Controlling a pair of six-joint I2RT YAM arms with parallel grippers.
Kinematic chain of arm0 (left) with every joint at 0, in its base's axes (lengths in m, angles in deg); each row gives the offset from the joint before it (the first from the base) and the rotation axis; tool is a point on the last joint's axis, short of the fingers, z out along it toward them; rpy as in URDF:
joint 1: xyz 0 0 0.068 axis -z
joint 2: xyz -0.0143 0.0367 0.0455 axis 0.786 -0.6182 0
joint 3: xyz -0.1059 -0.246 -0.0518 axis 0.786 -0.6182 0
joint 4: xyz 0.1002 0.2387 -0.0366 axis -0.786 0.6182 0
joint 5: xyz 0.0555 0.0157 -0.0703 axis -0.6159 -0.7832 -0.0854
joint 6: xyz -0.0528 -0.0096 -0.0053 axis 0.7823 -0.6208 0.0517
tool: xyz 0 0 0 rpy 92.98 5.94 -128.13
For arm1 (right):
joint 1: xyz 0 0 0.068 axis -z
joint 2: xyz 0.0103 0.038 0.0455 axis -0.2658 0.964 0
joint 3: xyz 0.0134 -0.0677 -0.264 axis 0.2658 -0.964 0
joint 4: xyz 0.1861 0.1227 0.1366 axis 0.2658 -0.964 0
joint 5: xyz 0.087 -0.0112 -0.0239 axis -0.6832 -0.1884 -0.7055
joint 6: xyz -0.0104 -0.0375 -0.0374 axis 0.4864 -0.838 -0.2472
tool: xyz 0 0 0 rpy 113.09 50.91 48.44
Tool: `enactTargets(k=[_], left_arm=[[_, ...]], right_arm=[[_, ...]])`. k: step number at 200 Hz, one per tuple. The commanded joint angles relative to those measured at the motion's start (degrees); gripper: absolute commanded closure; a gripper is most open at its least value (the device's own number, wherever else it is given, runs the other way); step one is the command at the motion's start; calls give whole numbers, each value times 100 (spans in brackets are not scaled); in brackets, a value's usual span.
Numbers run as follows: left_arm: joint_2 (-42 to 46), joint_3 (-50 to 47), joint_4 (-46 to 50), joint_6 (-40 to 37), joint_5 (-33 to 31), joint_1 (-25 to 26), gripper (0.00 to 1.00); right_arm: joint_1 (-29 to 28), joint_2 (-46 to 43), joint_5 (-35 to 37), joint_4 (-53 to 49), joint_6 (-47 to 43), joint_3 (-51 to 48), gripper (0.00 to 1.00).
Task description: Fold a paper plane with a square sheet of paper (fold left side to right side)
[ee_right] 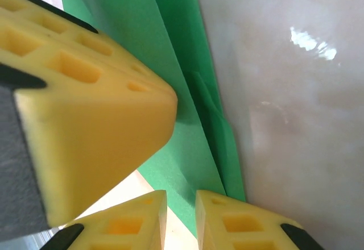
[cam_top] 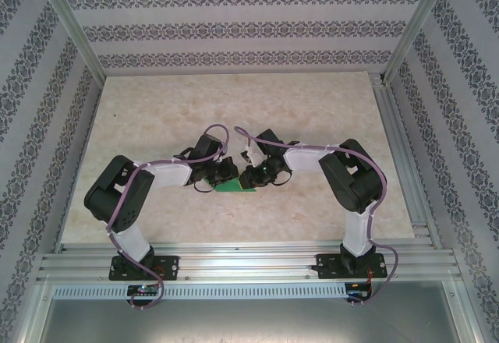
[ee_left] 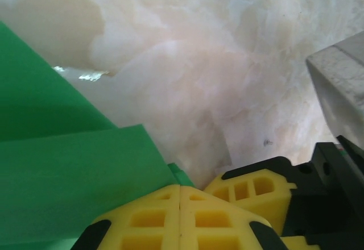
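Left wrist view: left gripper (ee_left: 180, 196) clamped shut against the thin bright-green creased paper sheet (ee_left: 68, 176) toward the near edge of the tabletop (ee_left: 227, 79), right gripper (ee_right: 181, 201) slightly parted; best align edges before pressing the crease.

We see bright green paper (cam_top: 231, 188) on a cream, marbled bench (cam_top: 234, 101); yellow fingers (ee_left: 148, 221), black-and-white arms (cam_top: 117, 195), purple cables (cam_top: 125, 217), and walls (cam_top: 234, 23) striped with grey floral print.
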Motion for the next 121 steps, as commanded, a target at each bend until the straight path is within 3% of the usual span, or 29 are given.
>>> enactTargets(k=[1,58,121], left_arm=[[-71,-162,-180,66,-244,45,97],[-178,-339,121,-97,-672,-50,96],[3,-682,202,-335,-931,-594,96]], right_arm=[[-102,493,814,-1055,-50,-321,78],[-101,508,948,-1160,-68,-345,78],[-112,510,1038,-1233,-85,-365,78]])
